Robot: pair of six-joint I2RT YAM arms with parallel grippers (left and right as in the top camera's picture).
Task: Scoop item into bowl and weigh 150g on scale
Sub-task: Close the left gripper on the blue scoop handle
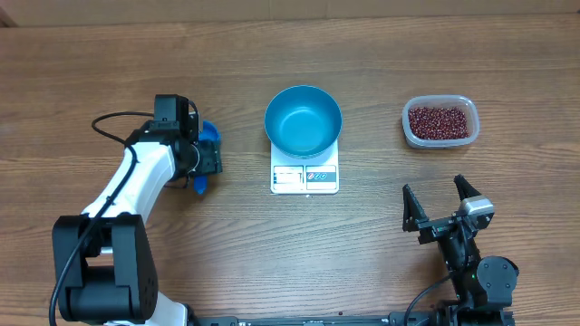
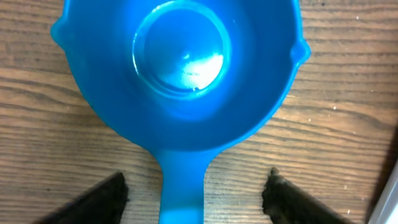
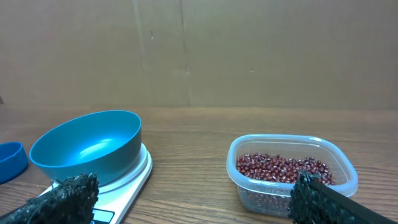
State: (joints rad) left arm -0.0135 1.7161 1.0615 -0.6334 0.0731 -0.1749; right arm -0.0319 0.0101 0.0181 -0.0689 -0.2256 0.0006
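The blue bowl (image 1: 304,120) (image 3: 87,149) sits empty on the white scale (image 1: 304,177) (image 3: 134,180) at the table's middle. The red-brown beans (image 1: 440,121) (image 3: 283,168) fill a clear tub (image 3: 292,140) to the right. A small blue scoop (image 1: 210,136) (image 2: 180,68) lies empty on the wood at the left. My left gripper (image 1: 201,161) (image 2: 196,193) hangs over it, open, with its fingertips (image 2: 115,190) standing apart on either side of the handle (image 2: 181,199) and wood showing in both gaps. My right gripper (image 1: 439,206) (image 3: 193,199) is wide open near the front right, holding nothing.
The scoop's rim (image 3: 11,162) shows at the left edge of the right wrist view. A cardboard wall (image 3: 199,50) closes off the far side of the table. Bare wood (image 1: 372,208) lies between the scale and the tub.
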